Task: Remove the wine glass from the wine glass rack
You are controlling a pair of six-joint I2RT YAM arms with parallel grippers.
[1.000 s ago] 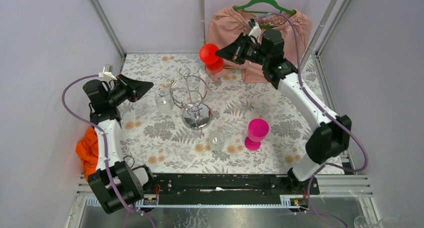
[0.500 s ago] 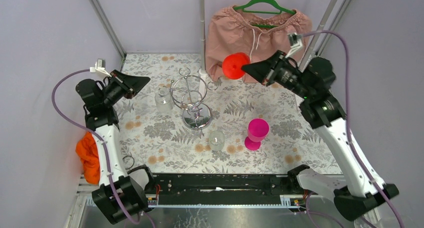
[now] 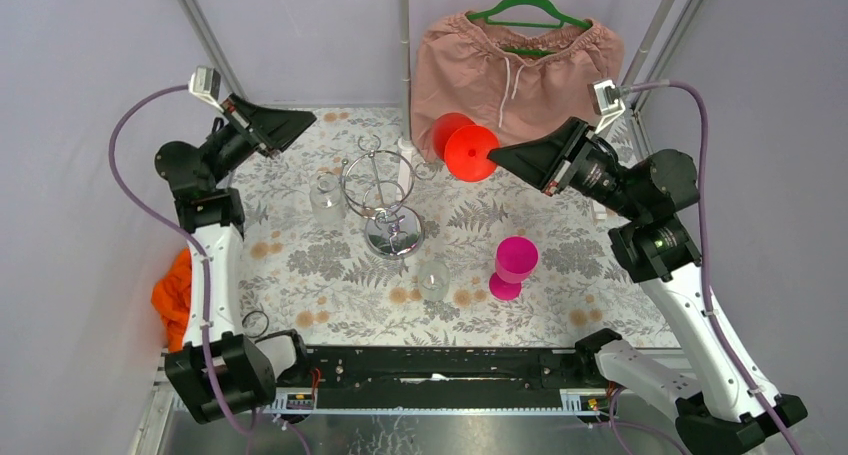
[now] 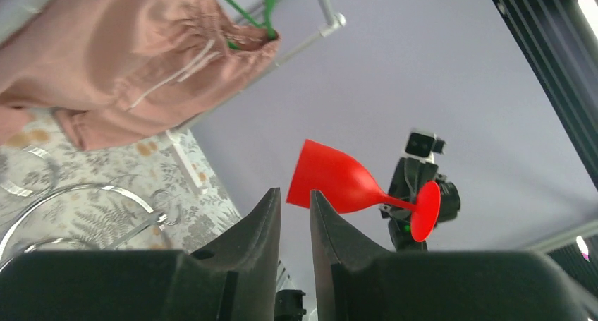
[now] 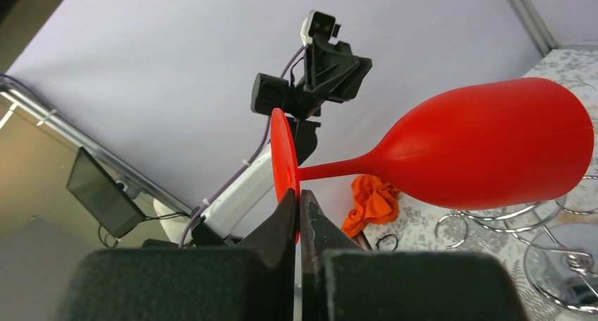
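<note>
Swinging red wine glass [image 3: 457,141] rightward in midair, off and well clear of wine glass rack [image 3: 380,190] | clamping right gripper [image 3: 492,153] on foot's rim, bowl sideways | raising left gripper [image 3: 303,125], jaws slightly apart, empty | keeping that thin pinch firm, righting slowly before lowering

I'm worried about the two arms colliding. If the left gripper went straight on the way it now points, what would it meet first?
Probably the red wine glass, held sideways in the right gripper: its bowl sits right ahead of the left gripper. Depth is unclear.
</note>
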